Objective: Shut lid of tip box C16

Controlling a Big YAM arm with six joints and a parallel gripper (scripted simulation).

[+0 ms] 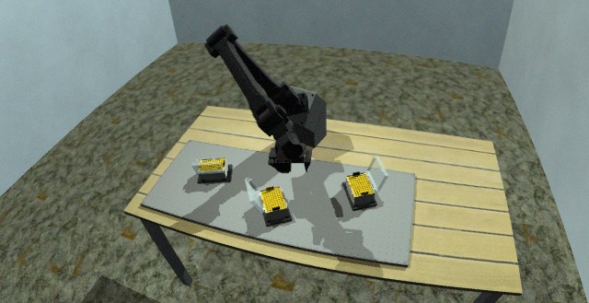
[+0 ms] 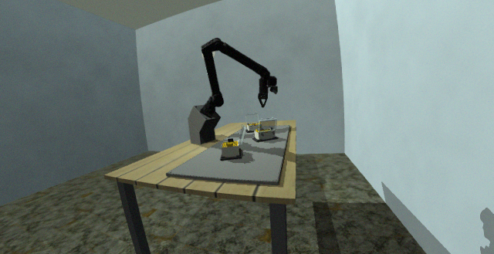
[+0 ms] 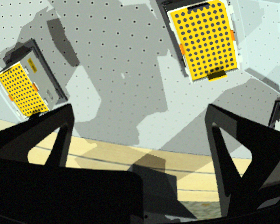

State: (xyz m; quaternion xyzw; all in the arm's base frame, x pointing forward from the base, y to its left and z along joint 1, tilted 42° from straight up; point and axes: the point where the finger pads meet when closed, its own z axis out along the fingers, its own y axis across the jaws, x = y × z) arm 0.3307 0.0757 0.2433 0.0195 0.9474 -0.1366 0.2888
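Note:
Three tip boxes with yellow tip racks sit on black holder plates on the grey mat [image 1: 281, 202]: a left box [image 1: 213, 168], a middle box [image 1: 273, 202] and a right box [image 1: 361, 188]. Their clear lids stand open, the middle box's lid [image 1: 250, 190] on its left and the right box's lid [image 1: 379, 169] on its right. I cannot read any sticker, so I cannot tell which box is C16. My gripper [image 1: 290, 162] is open and empty, high above the mat behind the middle box. It also shows in the side view [image 2: 263, 101]. In the wrist view, the open fingers frame two boxes [image 3: 207, 36] [image 3: 24, 90] far below.
The arm's grey base [image 1: 315, 119] stands on the wooden table [image 1: 456, 202] behind the mat. The mat's right end and front strip hold nothing. The table edges lie close to the mat at the front and left.

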